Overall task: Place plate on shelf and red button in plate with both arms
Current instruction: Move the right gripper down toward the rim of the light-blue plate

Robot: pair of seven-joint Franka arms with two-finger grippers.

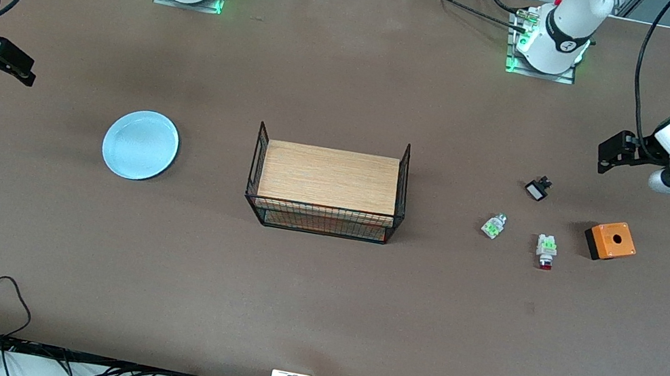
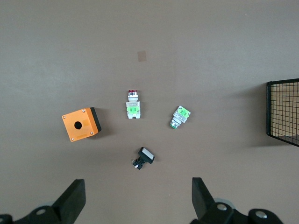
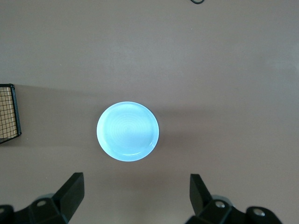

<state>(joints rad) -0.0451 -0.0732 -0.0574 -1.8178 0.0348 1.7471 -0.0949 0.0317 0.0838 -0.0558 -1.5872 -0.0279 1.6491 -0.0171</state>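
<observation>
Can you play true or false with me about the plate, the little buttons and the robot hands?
1. The plate lies on the table, toward the right arm's end. True.
2. The red button sits inside the wire basket. False: it lies on the table beside the orange box.
3. The left gripper has open fingers and holds nothing. True.
4. The right gripper is gripping the plate. False: it is open, up above the plate.
5. The plate has food on it. False: it is empty.

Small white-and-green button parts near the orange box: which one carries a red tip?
The red button, beside the orange box, has a red tip. The other green-topped piece, toward the wire basket, has none.
</observation>
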